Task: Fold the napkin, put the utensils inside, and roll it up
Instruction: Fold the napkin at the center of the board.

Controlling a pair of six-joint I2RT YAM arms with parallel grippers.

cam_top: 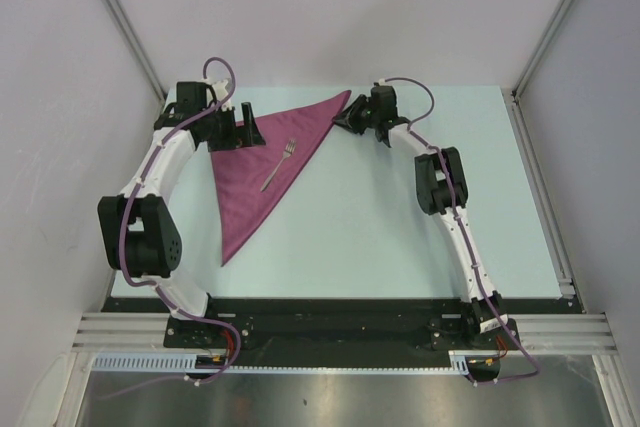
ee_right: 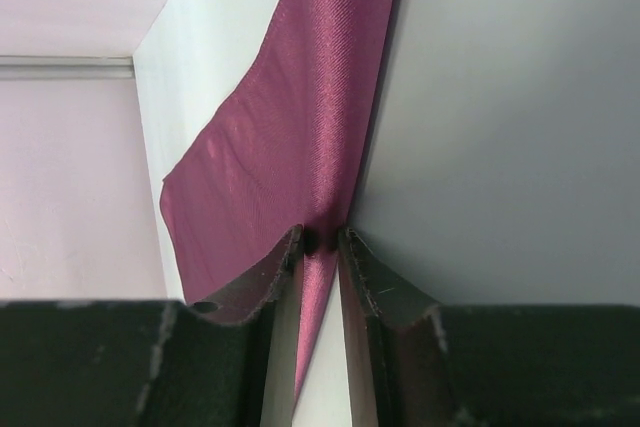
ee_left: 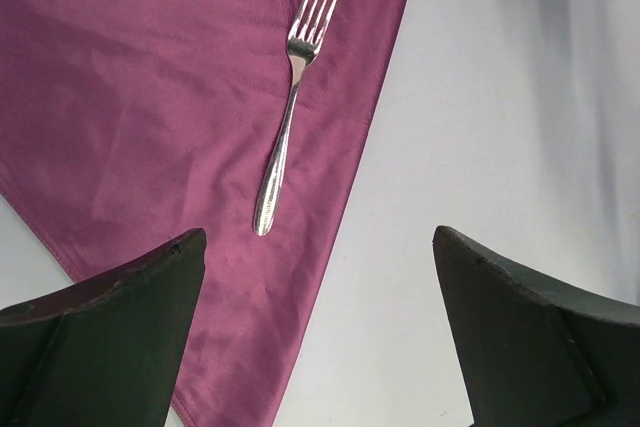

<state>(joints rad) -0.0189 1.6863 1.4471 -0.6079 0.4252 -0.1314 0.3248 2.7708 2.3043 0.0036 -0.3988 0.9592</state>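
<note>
Pale blue-green table (cam_top: 400,227) enclosed by plain light walls (cam_top: 330,7) and aluminium rails (cam_top: 340,332), seen from above and from both wrists. The napkin (cam_top: 250,182), a maroon cloth folded to a triangle, lies flat on the left-centre of the table, one tip at the far edge and one tip toward the near side. The fork (cam_top: 279,165), the only utensil, rests wholly on the napkin close to its long right-hand edge, tines toward the far right, handle toward the near left. Left arm: upper link leaning outward to the left, elbow bent, forearm reaching to the far left corner of the table; the left claw (cam_top: 245,127) points rightward over the napkin's left corner with its fingers spread wide and nothing between them; in the left wrist view (ee_left: 318,247) the fork (ee_left: 291,107) lies beyond the gap. Right arm: rising from its base and slanting far-left, wrist at the far edge; the right claw (cam_top: 345,119) is pressed together on the napkin's far tip, and the right wrist view (ee_right: 320,242) shows the cloth (ee_right: 290,137) pinched between both fingers and lifted in a fold off the table. A purple cable (cam_top: 215,72) runs along each arm
</note>
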